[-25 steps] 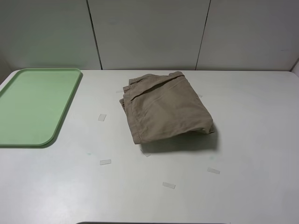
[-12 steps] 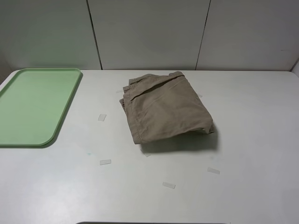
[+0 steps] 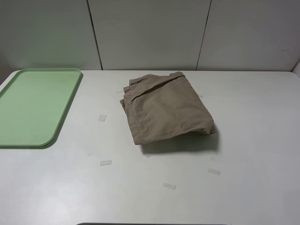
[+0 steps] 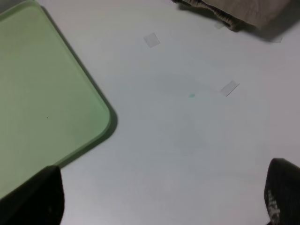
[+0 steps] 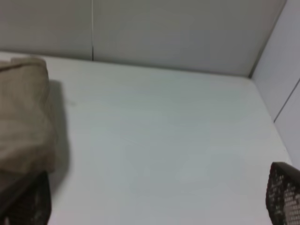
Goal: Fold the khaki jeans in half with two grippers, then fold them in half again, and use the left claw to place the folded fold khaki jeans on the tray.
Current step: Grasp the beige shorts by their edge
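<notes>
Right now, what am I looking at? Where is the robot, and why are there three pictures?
It is a robot with two arms, and each arm ends in a claw. One picture comes from a camera high above the white table; the arms are out of its sight. It shows the folded khaki jeans lying on the table, a green tray off to the left, and small tape bits. The other two pictures come from cameras on the wrists. The dark shapes in their corners are the fingers of the left claw and the right claw. Both claws are open and hold nothing.
</notes>
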`<action>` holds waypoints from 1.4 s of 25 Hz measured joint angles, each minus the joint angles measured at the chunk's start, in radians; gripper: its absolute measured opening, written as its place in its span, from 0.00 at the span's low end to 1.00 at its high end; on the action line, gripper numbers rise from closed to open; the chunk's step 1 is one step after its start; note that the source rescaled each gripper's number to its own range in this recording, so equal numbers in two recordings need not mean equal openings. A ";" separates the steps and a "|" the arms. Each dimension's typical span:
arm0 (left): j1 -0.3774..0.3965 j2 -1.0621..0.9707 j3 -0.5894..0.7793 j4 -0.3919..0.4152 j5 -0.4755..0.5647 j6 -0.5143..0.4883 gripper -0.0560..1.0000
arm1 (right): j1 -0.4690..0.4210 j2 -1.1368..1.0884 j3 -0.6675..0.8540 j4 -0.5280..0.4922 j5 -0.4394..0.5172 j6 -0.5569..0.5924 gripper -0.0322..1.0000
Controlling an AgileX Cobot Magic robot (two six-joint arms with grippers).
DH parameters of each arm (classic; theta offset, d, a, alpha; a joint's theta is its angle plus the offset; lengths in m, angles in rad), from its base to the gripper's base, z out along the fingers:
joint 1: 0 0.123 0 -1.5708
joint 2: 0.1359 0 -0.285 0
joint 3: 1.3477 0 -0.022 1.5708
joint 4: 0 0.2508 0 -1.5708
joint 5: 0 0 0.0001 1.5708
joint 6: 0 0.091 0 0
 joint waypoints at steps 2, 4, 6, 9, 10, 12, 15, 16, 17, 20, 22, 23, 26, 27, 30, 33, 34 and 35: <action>0.000 0.000 0.000 0.000 0.000 0.000 0.86 | 0.003 0.000 0.000 0.000 0.058 0.000 1.00; 0.000 0.000 0.000 0.000 0.000 0.000 0.86 | 0.026 0.000 0.000 -0.003 0.093 0.001 1.00; 0.000 0.000 0.000 0.000 0.000 0.000 0.86 | 0.056 0.000 0.000 -0.016 0.103 0.003 1.00; 0.000 0.000 0.000 0.000 0.000 0.000 0.86 | 0.098 -0.001 0.002 -0.058 0.097 0.015 1.00; 0.000 0.000 0.000 0.000 0.000 0.000 0.86 | 0.113 -0.001 0.006 -0.065 0.089 0.025 1.00; 0.000 0.000 0.000 0.000 0.000 0.000 0.86 | 0.138 -0.002 0.015 -0.070 0.072 0.052 1.00; 0.000 0.000 0.000 0.000 0.000 0.000 0.86 | 0.156 -0.002 0.020 -0.070 0.070 0.068 1.00; 0.000 0.000 0.000 0.000 0.000 0.000 0.86 | 0.158 -0.002 0.020 -0.070 0.070 0.070 1.00; 0.000 0.000 0.000 0.000 0.000 0.000 0.86 | 0.161 -0.002 0.020 -0.070 0.070 0.073 1.00; 0.000 0.000 0.000 0.000 0.000 0.000 0.86 | 0.161 -0.002 0.020 -0.070 0.070 0.077 1.00; 0.000 0.000 0.000 0.000 0.000 0.000 0.86 | 0.161 -0.002 0.020 -0.070 0.070 0.077 1.00; 0.000 0.000 0.000 0.000 0.000 0.000 0.86 | 0.161 -0.002 0.020 -0.070 0.070 0.077 1.00; 0.000 0.000 0.000 0.000 0.000 0.000 0.86 | 0.161 -0.002 0.020 -0.070 0.070 0.077 1.00; 0.000 0.000 0.000 0.000 0.000 0.000 0.86 | 0.161 -0.002 0.020 -0.070 0.070 0.077 1.00; 0.000 0.000 0.000 0.000 0.000 0.000 0.86 | 0.161 -0.002 0.020 -0.070 0.070 0.077 1.00; 0.000 0.000 0.000 0.000 0.000 0.000 0.86 | 0.161 -0.002 0.020 -0.070 0.070 0.077 1.00; 0.000 0.000 0.000 0.000 0.000 0.000 0.86 | 0.161 -0.002 0.020 -0.070 0.070 0.077 1.00; 0.000 0.000 0.000 0.000 0.000 0.000 0.86 | 0.161 -0.002 0.020 -0.070 0.070 0.077 1.00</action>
